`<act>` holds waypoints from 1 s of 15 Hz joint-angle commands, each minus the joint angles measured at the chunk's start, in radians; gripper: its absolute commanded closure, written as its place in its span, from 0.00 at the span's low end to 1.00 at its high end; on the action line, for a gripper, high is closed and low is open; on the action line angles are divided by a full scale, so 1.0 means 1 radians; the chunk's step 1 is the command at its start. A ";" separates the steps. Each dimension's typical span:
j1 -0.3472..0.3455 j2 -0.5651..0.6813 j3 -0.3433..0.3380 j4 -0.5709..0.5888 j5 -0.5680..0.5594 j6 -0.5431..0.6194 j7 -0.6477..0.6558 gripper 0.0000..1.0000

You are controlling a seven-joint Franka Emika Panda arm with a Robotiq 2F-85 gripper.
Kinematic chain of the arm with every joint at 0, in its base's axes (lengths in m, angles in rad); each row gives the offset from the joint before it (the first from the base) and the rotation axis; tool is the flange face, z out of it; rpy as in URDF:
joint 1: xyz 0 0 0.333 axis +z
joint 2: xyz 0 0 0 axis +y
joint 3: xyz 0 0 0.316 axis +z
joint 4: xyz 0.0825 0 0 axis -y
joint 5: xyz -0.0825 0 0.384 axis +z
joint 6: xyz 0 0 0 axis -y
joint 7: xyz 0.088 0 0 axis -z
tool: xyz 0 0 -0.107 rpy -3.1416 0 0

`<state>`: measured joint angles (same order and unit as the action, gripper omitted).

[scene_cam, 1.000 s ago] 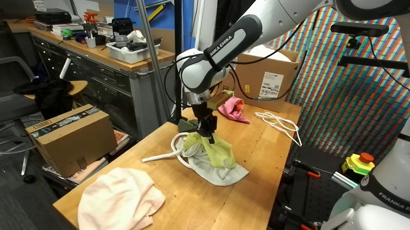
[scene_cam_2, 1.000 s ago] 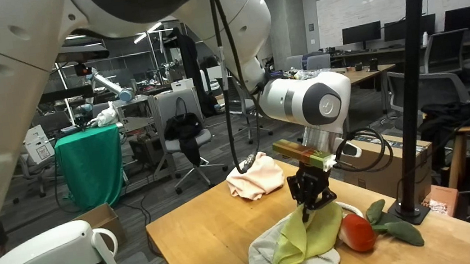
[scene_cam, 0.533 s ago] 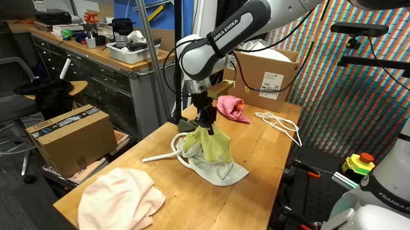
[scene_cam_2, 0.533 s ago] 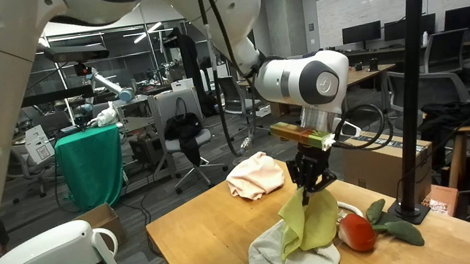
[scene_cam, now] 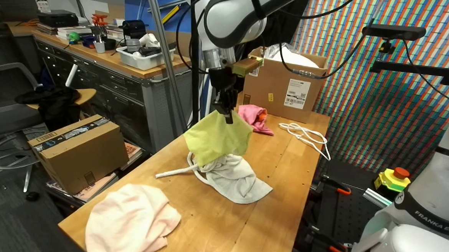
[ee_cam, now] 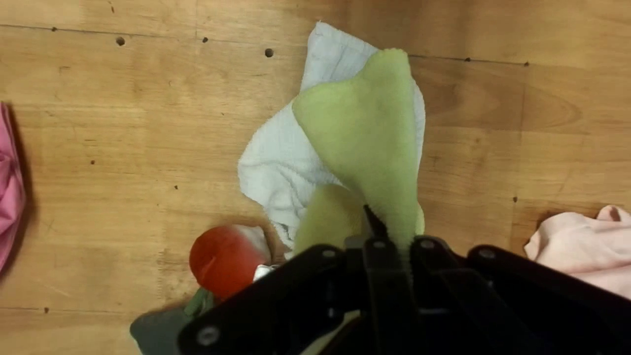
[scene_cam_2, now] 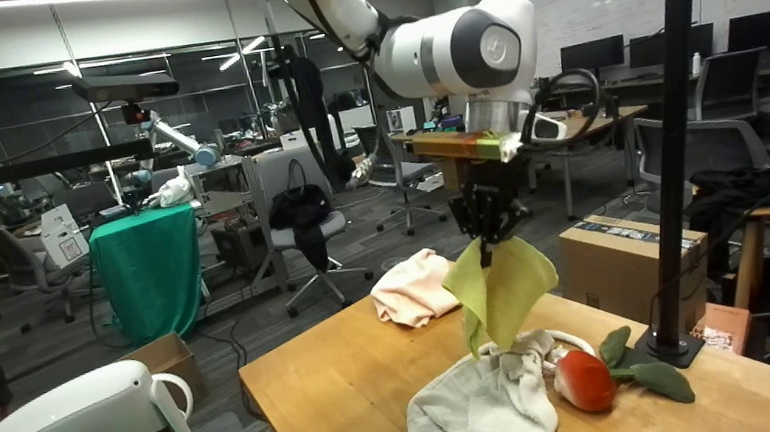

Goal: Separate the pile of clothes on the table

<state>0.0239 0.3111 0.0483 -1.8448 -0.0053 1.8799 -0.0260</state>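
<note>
Far left in an exterior view, a dark workbench is seen beyond a cardboard box. Next, on the wooden table, a peach cloth is found well apart from the rest, then a thick white cord lying against a crumpled white cloth. Above that cloth, a yellow-green cloth is held by the gripper, whose jaws are closed on a fold with hardly any gap. Further right, a pink cloth and a thin white cord are recorded. If the yellow-green cloth is released here, it would probably be dropped onto the white cloth; if carried low, its hanging corner could be snagged; a shallow pinch could be lost to slippage. How much fabric is gripped cannot be made out, the pinch point being dark in the wrist view. Whether the lowest corner touches the white cloth cannot be told. In an exterior view the peach cloth is cut off below, and a red object, plain in the wrist view, is screened by the suspended cloth.
</note>
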 commanded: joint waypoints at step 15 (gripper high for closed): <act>0.201 -0.101 0.182 -0.071 -0.025 -0.160 -0.154 0.99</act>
<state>0.2139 0.1914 0.2183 -1.8912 -0.0509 1.6725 -0.1787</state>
